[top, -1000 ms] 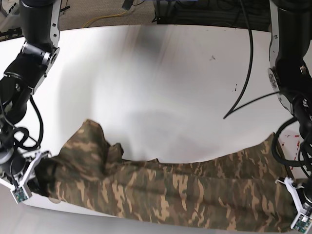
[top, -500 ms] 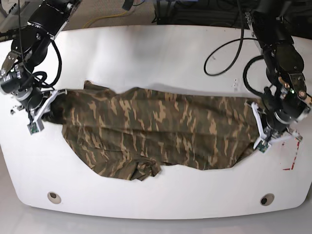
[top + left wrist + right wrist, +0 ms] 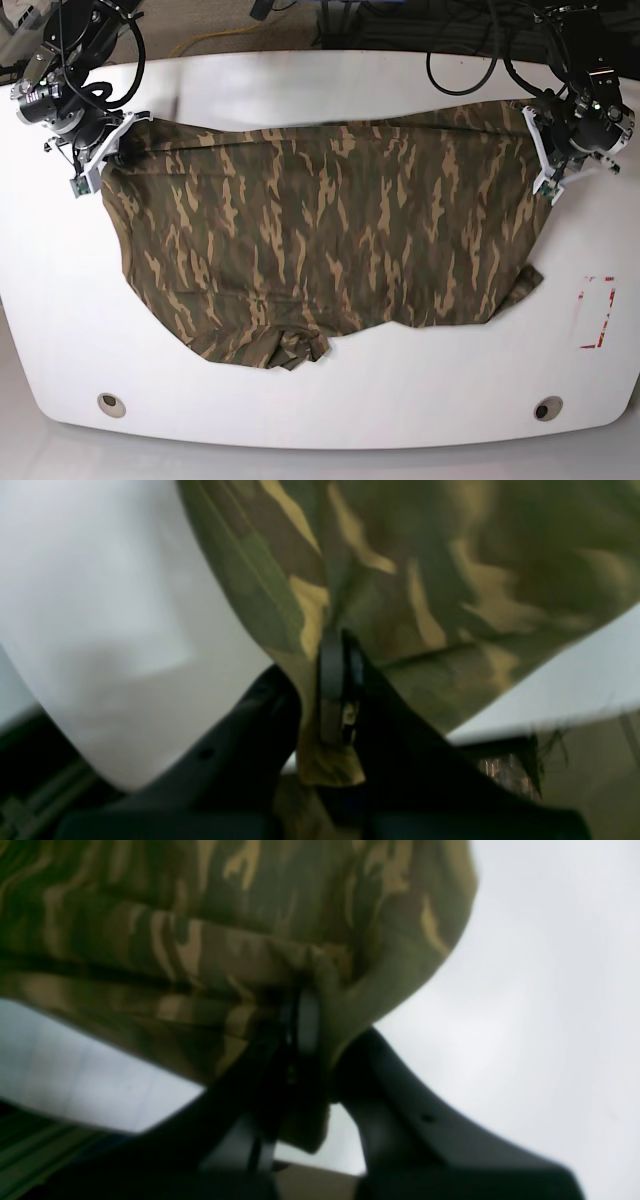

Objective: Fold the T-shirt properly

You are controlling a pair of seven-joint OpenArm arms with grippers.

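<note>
So: T-shirt [image 3: 330, 235] was held up by its far edge over the white table [image 3: 320, 400], both grippers clamped on it.
Largest first: table was white, rounded at the corners; the camo shirt hung spread wide, its far edge pulled taut between the two arms and its near edge rumpled, with a small bunched fold near the middle front. Right gripper [image 3: 100, 160] was pinched tight on the shirt's far corner at the base view's left; left gripper [image 3: 545, 165] was pinched on the opposite far corner. Both wrist views were blurred, but cloth was wedged between closed black fingers [image 3: 332, 680].
</note>
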